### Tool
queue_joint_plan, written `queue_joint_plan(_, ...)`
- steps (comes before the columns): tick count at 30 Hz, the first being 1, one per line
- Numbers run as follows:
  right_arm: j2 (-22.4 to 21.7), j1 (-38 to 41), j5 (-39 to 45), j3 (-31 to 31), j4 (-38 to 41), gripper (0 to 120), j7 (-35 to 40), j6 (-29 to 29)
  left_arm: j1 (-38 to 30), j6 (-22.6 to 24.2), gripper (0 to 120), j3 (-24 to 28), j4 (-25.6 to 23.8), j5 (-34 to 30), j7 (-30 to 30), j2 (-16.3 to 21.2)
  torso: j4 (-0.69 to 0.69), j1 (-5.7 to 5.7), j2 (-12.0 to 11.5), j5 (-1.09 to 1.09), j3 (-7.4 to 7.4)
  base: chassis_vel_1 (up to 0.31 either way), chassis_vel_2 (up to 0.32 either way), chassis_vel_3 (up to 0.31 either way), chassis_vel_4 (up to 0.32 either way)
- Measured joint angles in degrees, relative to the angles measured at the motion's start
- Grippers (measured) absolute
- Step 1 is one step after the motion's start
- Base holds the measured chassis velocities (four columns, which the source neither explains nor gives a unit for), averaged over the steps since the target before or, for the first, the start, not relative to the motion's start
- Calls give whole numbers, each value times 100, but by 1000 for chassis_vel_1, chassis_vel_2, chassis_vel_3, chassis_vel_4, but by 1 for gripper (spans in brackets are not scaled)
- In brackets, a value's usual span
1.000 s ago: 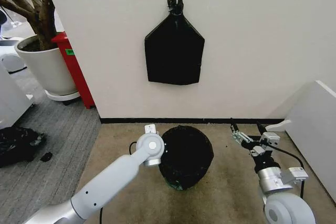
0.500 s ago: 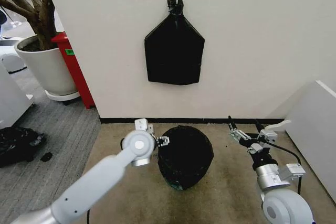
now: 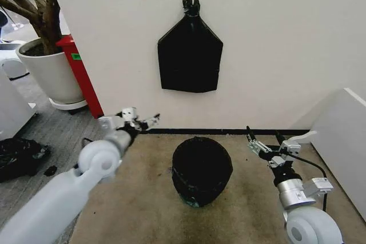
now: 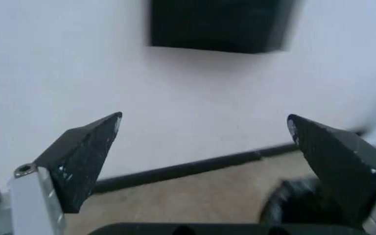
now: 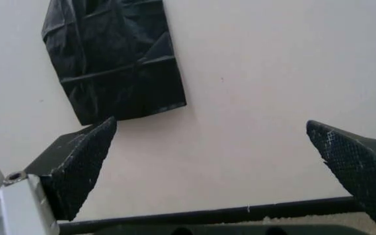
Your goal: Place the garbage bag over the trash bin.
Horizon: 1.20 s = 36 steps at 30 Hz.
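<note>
head: high, looking forward-down at wall and carpet | wrists: well above floor, facing wall | shared: hanging black bundle

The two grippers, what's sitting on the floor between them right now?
In the head view, the trash bin covered by the garbage bag sits on the carpet between the left gripper and the right gripper, touching neither.

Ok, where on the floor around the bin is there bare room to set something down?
Bare carpet lies between the bin, already covered by the garbage bag, and the left gripper; another patch runs from the bin to the right gripper. A narrower strip separates bin and wall. Off the carpet at far left, a dark bag crowds the floor.
</note>
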Motion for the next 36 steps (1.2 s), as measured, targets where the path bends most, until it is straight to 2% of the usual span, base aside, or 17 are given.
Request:
queue_joint_plan(1,0,0,0,0,0,100,0,0,0,0,100,0,0,0,0,0,0,0,0,0,0,0,0,0,0)
queue_joint_plan(3,17,6,-2,-37,2,100,-5,0,325,-342,100,-49,156,123,744,189,0,0,0,0,1,0,0,0,0)
queue_joint_plan(5,36,19,-8,-64,2,100,-13,3,510,-546,100,-114,297,151,1098,270,0,0,0,0,0,0,0,0,0)
queue_joint_plan(8,62,21,-13,-76,-5,100,-20,13,616,-643,100,-136,394,179,1342,332,0,0,0,0,0,0,0,0,0)
queue_joint_plan(10,112,-5,-21,-72,-31,100,-57,38,666,-762,100,-135,580,365,1707,392,-1,0,0,1,0,0,0,0,0)
queue_joint_plan(14,203,-80,-33,0,-131,100,-185,115,654,-623,100,9,983,703,2637,466,-1,0,0,0,0,0,0,0,0)
queue_joint_plan(15,203,-80,-33,0,-131,100,-185,115,654,-623,100,9,983,703,2637,466,-1,0,0,0,0,0,0,0,0)
queue_joint_plan(18,242,-97,-34,41,-232,100,-264,182,550,-425,100,137,1290,940,3174,475,-1,0,0,0,0,0,0,0,0)
queue_joint_plan(21,263,-101,-19,75,-315,100,-319,228,334,-454,100,218,1659,1198,3329,380,0,0,0,0,1,0,0,0,0)
queue_joint_plan(25,274,-103,8,132,-389,100,-368,274,189,-411,100,286,1792,1281,3341,269,-3,0,0,2,1,0,0,0,0)
queue_joint_plan(36,260,-116,77,213,-493,100,-419,300,-98,-394,100,540,2126,1643,3888,-46,-1,0,0,2,1,0,0,0,0)
